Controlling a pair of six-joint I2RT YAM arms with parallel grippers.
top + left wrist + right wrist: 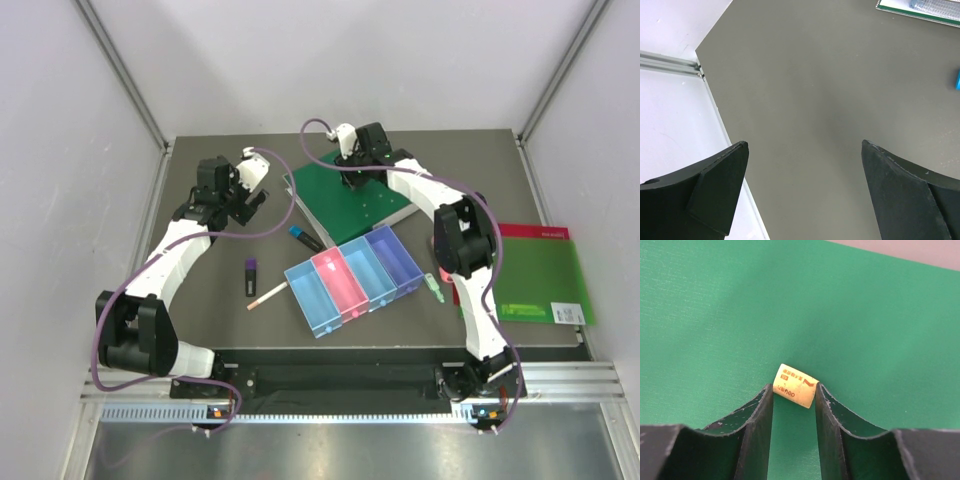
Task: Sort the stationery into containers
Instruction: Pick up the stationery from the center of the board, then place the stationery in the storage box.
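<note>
A small yellow eraser with red print lies on the green notebook, pinched between the fingertips of my right gripper, which is shut on it. In the top view this gripper sits over the notebook at the back of the table. Four joined bins stand mid-table: light blue, pink, blue, purple. My left gripper hangs open over bare table, far left, holding nothing.
A blue-tipped marker, a purple and black item and a thin pink-tipped pen lie left of the bins. A small green item lies to their right. A green and red folder covers the right side.
</note>
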